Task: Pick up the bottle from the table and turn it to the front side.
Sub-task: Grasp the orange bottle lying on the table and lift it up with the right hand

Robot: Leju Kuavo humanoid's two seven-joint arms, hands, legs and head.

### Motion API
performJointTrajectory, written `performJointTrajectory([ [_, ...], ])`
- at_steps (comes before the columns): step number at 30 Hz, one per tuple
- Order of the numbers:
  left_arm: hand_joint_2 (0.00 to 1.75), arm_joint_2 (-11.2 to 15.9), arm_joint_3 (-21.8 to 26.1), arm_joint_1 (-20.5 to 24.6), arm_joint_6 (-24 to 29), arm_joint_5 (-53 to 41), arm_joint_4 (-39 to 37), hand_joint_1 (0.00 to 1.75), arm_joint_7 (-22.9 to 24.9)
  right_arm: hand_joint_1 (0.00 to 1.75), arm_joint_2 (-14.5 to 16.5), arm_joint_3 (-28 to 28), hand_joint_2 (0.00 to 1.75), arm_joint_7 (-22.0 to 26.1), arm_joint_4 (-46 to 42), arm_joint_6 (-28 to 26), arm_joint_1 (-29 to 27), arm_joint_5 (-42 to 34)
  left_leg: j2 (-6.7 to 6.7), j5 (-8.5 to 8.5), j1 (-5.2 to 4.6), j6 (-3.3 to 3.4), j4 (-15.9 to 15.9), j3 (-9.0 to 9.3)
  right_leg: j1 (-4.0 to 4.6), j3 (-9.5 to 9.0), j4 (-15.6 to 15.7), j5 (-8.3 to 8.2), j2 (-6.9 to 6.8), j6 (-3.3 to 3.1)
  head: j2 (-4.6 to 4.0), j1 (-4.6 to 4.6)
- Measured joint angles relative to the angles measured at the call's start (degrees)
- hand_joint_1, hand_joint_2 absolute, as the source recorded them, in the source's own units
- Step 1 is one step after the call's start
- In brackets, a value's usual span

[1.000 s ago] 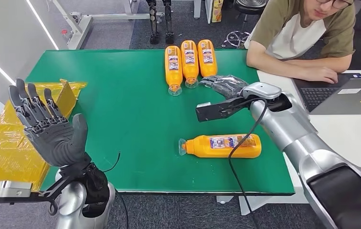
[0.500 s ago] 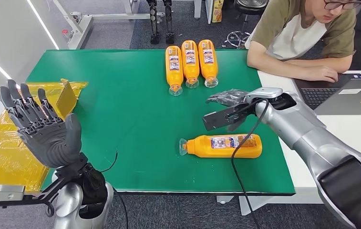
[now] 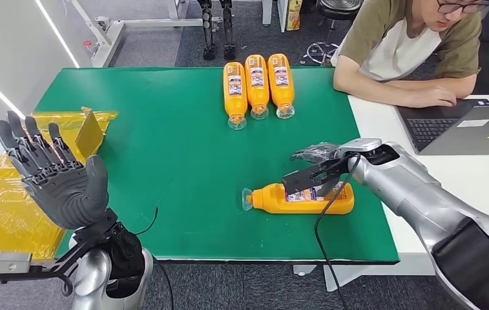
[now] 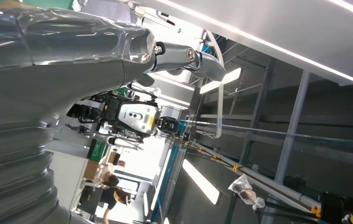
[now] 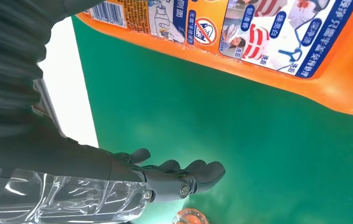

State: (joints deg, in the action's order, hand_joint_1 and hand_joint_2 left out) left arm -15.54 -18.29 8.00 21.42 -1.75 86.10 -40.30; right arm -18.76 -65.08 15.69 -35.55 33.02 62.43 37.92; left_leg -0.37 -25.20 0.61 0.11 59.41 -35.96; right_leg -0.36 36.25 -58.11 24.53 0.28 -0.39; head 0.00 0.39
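Head view looks down over the green table (image 3: 164,148); right wrist view sits close above it

Surface: flat green-topped table (image 3: 164,161) | Far edge: 3 orange plastic bottles (image 3: 257,84) lying side by side, touching, clear caps toward the near side | Near right: 1 orange plastic bottle (image 3: 274,199) on its side, clear cap pointing left, label upward | Left edge: crumpled yellow plastic sheet (image 3: 15,187) overlapping the table edge

Left hand (image 4: 62,60) raised, fingers spread, before ceiling lights (image 4: 201,179)
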Motion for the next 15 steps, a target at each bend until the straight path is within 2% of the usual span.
performJointTrajectory([
  [6,1.75,0.0,0.0,-0.1,0.2,0.0,0.0,0.00,0.0,0.00,0.3,-1.2,1.75,0.4,2.0,-3.1,-0.4,-1.5,0.02,-0.01,0.00,0.01,0.0,0.05,0.00,-0.09,0.0,0.00,0.01,0.01,0.00,0.01],
  [15,1.75,0.0,0.0,-0.1,0.5,0.0,0.0,0.00,0.0,0.00,4.1,-2.2,1.75,-0.3,7.6,-9.5,-1.8,-2.8,0.19,-0.18,0.01,0.02,0.0,0.83,0.01,-0.79,0.1,0.08,0.15,0.01,0.00,0.01],
])
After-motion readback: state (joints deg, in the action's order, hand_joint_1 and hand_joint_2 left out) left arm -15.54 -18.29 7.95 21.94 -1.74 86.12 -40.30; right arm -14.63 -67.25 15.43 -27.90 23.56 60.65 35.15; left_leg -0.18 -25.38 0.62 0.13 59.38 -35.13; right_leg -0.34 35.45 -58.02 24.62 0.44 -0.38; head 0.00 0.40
